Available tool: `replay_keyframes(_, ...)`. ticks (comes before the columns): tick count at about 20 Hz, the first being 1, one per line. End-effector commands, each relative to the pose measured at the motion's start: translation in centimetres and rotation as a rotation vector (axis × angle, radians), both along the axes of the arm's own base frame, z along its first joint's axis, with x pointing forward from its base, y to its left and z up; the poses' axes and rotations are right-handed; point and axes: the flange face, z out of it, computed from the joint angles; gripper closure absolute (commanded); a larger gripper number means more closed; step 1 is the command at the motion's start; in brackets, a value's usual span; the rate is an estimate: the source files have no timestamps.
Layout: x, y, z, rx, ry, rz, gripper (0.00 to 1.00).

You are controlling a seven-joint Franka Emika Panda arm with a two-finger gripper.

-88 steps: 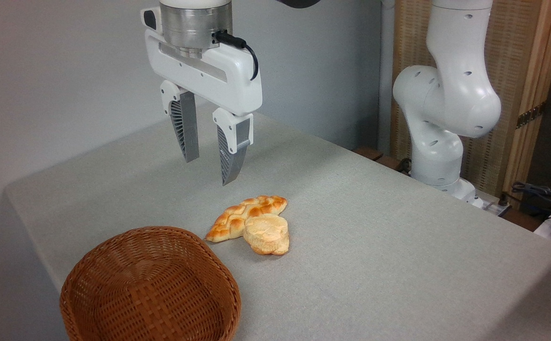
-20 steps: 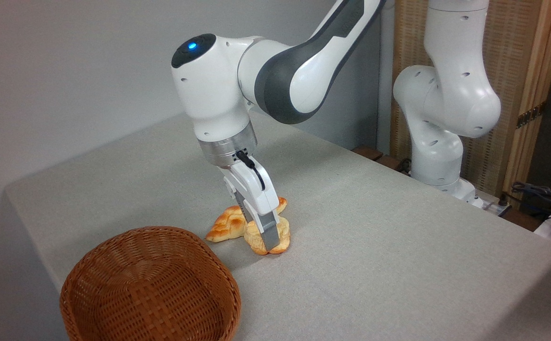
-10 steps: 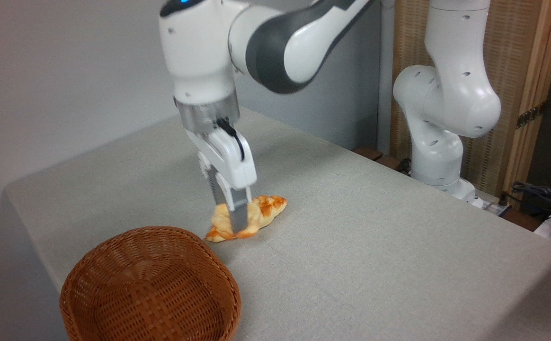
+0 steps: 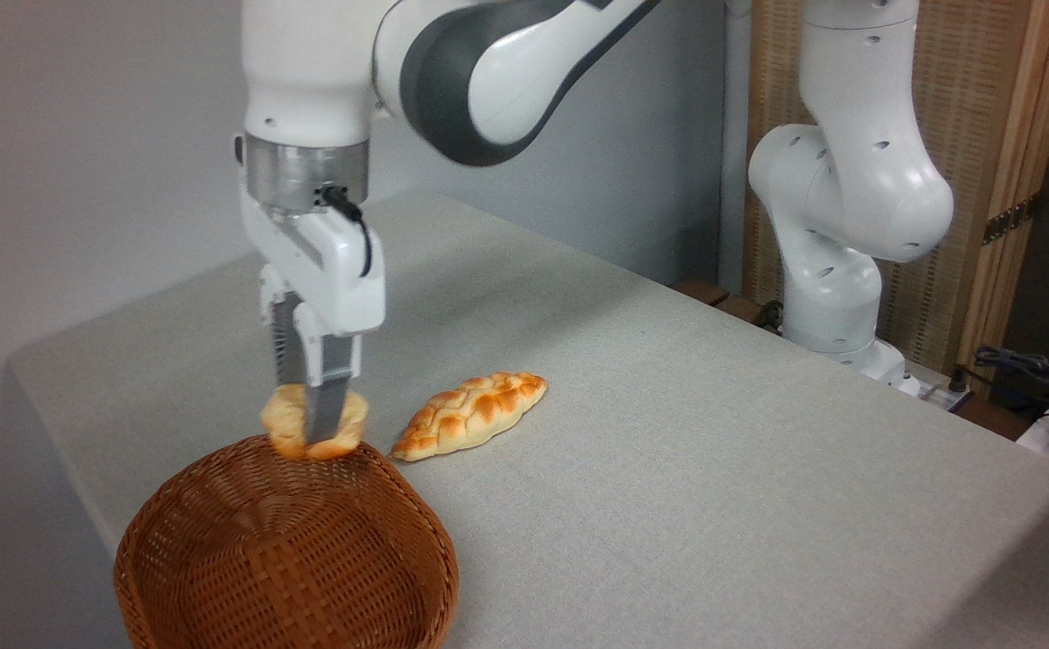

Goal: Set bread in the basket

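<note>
Nearest the camera, at lower left, a round brown woven basket sits on the grey desk; its lower edge is cut off by the frame and its bowl holds nothing. Just above the basket's far rim, the bread, a small pale golden bun with darker orange-brown edges, hangs clear of the desk. The claw points straight down and its 2 fingers are clamped on the bun from front and back; the near grey finger crosses the bun's face and hides its middle, and the far finger shows only in part behind it. Whether the bun's lowest edge touches the wicker rim cannot be told from this angle.

To the right of the bun, apart from it and from the basket, a longer braided loaf with a glossy golden crust lies flat on the desk, its length running from lower left to upper right.

Above the claw, its white body joins a metal wrist ring with a short black cable looping beside it. The white and dark grey arm rises out of the top of the frame.

Farther back at right, the arm's white base column stands past the desk's far edge, before a woven screen in a wooden frame. A plain grey wall closes the scene at left.
</note>
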Motion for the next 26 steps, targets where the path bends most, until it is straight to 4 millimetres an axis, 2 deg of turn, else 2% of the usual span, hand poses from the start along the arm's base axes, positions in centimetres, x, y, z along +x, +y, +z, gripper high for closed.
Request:
replay_keyframes(1, 2.1, -1.5, -1.5, -0.071, -0.052, 0.025, 0.36)
replay_keyframes(2, 2.5, -1.6, -2.0, -0.073, -0.064, 0.027, 0.13)
replay_keyframes(3, 2.7, -1.9, -2.5, -0.075, -0.066, 0.025, 0.0)
replay_keyframes(4, 2.6, -2.7, -2.9, -0.079, -0.059, 0.013, 0.0)
replay_keyframes(8, 3.0, -2.8, -4.6, -0.072, -0.035, 0.013, 0.0)
replay_keyframes(14, 3.2, -2.5, -4.6, -0.067, -0.053, 0.015, 0.0)
replay_keyframes(15, 3.2, -2.4, -4.0, -0.07, -0.062, 0.017, 0.0)
replay_keyframes(19, 1.4, -1.7, 0.7, -0.083, -0.078, 0.038, 0.0)
replay_keyframes(23, -1.9, -1.8, 2.9, -0.064, 0.057, 0.014, 0.0)
replay_keyframes(26, -3.6, -1.4, 2.5, -0.013, 0.175, 0.004, 0.0)
